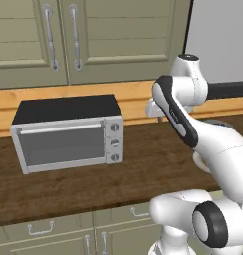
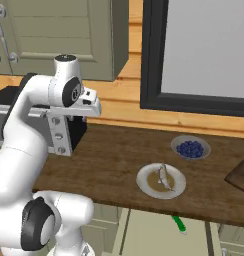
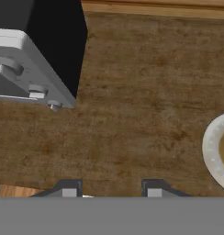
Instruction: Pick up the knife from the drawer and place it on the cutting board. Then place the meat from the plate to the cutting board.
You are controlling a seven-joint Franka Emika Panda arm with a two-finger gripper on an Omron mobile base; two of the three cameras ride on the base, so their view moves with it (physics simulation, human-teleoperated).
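A: Largest first. Dark wood bench [image 2: 109,165] carries a toaster oven [image 1: 68,134] at its left end. In the right base view, the round white plate [image 2: 161,181] holds the meat [image 2: 165,177], with the grey bowl of blue berries [image 2: 191,148] just behind it. The cutting board [image 2: 240,176] shows as a corner at the frame edge.

B: Knife?

A: Knife [image 2: 179,223]: green handle lying in the open drawer [image 2: 144,235], below the bench edge in front of the plate.

B: End effector?

A: End effector [image 3: 108,192] hangs high over bare bench between oven and plate, fingers set fairly close with clear space between, nothing in them.

B: Approach, as I'd judge it?

A: Swing right and down past the bench lip, line the fingers across the handle, widen first, then close on the handle's middle.

B: Unknowns?

A: Blade hidden under the bench edge; most of the board cut off; drawer depth unclear.
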